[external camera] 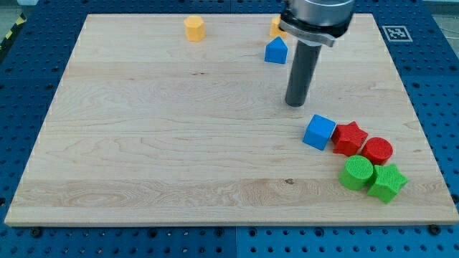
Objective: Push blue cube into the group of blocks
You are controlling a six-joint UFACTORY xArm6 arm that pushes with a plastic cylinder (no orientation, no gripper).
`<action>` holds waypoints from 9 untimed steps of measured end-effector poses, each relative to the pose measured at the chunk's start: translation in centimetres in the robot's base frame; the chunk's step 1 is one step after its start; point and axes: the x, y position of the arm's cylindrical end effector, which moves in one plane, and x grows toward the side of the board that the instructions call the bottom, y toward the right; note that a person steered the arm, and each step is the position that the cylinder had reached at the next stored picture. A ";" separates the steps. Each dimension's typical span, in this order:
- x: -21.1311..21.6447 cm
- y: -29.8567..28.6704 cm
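Observation:
The blue cube [319,132] lies on the wooden board at the view's lower right, touching or nearly touching a red star block [350,138]. Next to the star are a red cylinder [377,150], a green cylinder [356,173] and a green star block [387,182], forming a tight group. My tip [296,104] rests on the board up and to the left of the blue cube, a short gap away from it.
A blue house-shaped block [276,51] sits near the view's top, with an orange block [277,28] behind it, partly hidden by the arm. An orange hexagonal block [194,29] stands at the top centre-left. The board's right edge [412,107] is close to the group.

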 end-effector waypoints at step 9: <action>3.3 -1.0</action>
